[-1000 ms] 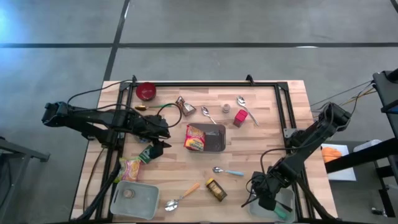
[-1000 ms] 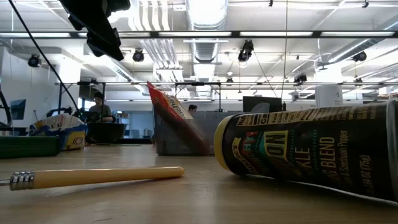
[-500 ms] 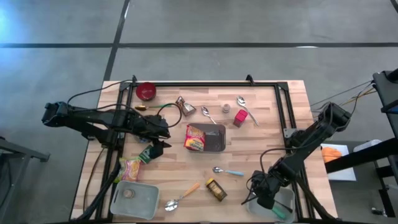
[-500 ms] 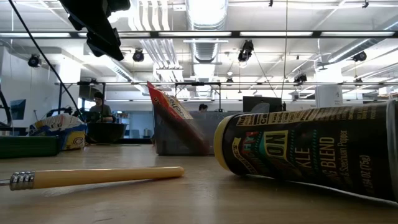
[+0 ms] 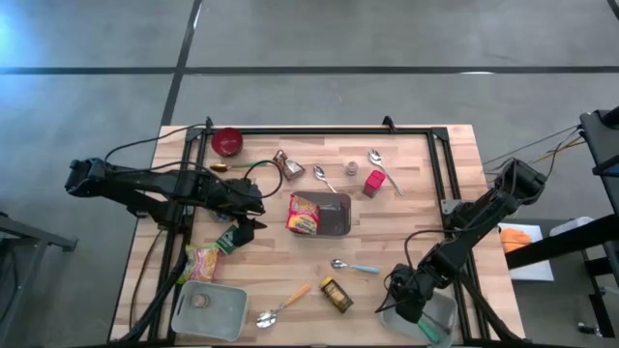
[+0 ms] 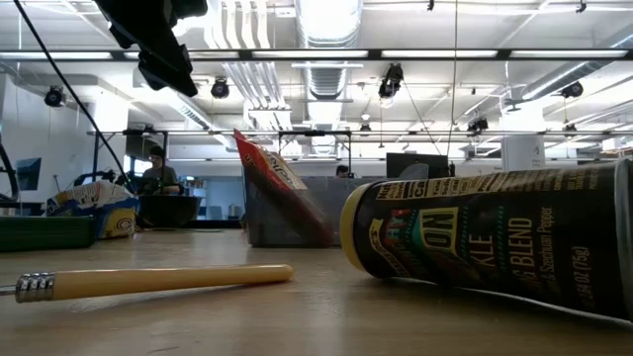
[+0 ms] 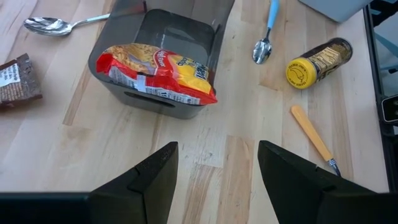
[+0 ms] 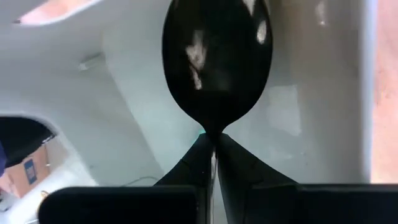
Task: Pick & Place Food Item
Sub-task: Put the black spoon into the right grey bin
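Presently our right gripper [image 5: 410, 311] pinches a metal spoon [image 8: 215, 62] over the bin [image 5: 447, 311]; our left gripper [image 7: 217, 163] hangs unclenched, empty, near the noodle packet [image 7: 158, 73].

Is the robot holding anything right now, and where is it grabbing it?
Yes. The right gripper pinches a metal spoon at its neck, just below the bowl. The left gripper is open, holding nothing.

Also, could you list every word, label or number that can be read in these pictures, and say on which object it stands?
"ON", "KLE", "BLEND", "(75g)": on the dark spice jar lying on its side.
The smaller print on that jar's label is too blurred to read.
Red and yellow noodle packet in the grey bin: print too blurred to read.
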